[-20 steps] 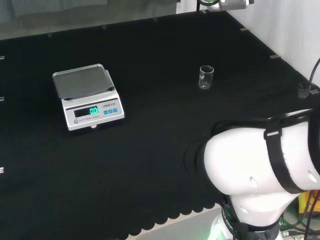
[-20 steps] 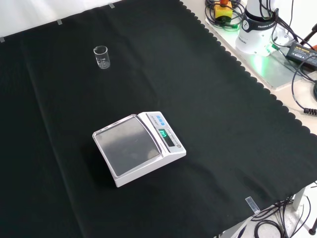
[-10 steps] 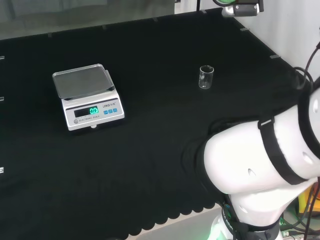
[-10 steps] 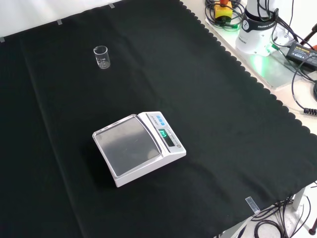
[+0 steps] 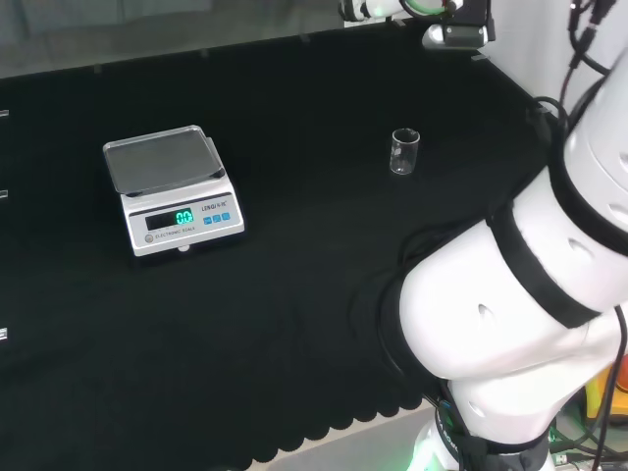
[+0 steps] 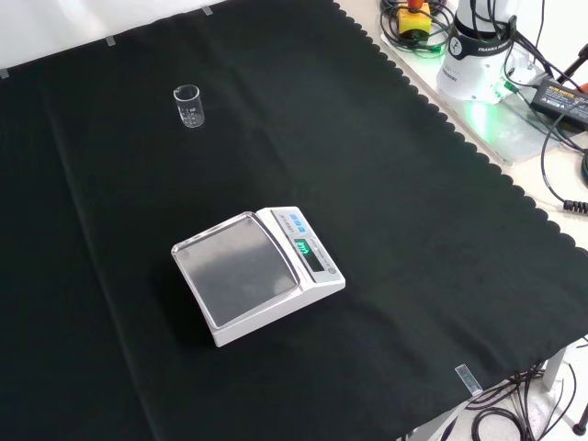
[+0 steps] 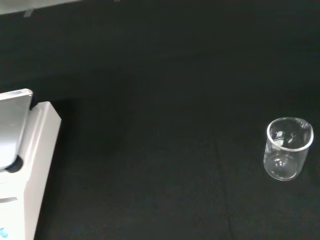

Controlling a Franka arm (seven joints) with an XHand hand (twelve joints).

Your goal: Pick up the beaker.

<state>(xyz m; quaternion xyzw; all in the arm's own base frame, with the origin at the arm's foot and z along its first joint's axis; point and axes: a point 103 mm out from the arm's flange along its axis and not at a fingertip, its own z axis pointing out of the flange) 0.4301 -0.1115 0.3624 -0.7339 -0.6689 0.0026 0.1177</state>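
1. Scale (image 5: 172,191) on the far left of the head view: white body, grey metal pan, green digits lit, sitting flat on the black cloth (image 5: 294,314). Nothing lies on the pan. It sits well away from the arm's wrist end (image 5: 456,25), which hangs high at that view's top edge.
2. Moving right, here is the beaker (image 5: 404,152): small, clear, upright, mouth up, alone on the cloth. It looks empty. It stands nearer to the wrist end than the scale does, but clearly apart from it, with bare cloth all round.
3. Front view agrees: the beaker (image 6: 188,106) is upright towards the far side of the cloth, and the scale (image 6: 257,274) is nearer the camera, well apart from it.
4. From the wrist camera, the beaker (image 7: 286,148) stands out in front of the hand, free of any touch, its pouring lip and printed marks visible. A corner of the scale (image 7: 20,165) shows at the opposite side, a wide stretch of cloth between the two.
5. Far right in the head view, the arm's big white links (image 5: 520,324) bulk over the bench edge.
6. Hand state: I cannot tell whether it is clenched or relaxed. The beaker is not grasped.
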